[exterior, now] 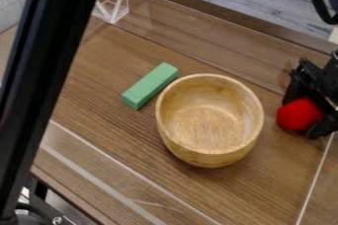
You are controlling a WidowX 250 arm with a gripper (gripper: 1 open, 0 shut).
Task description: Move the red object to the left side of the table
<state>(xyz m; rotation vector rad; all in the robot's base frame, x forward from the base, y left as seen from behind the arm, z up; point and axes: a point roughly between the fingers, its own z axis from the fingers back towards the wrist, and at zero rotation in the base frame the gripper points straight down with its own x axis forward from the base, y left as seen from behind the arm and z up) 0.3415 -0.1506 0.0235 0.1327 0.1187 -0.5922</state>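
I have the gripper [313, 99] down at the right edge of the worktop [106, 71], pointing straight at the surface. Its black jaws are one on each side of the red object [298, 116], and I cannot tell from this view whether either jaw touches it. The red object rests on the worktop near the right edge, close to the clear acrylic wall [321, 185] there, and just beside the wooden bowl [209, 118].

The wooden bowl sits upright around the middle of the worktop, a little toward the near edge, with nothing showing inside it. A green block [149, 85] lies flat just beside the bowl's far left rim, set on a slant. A dark bar [53, 71] close to the camera crosses my view down the left side and hides part of the worktop's left edge.
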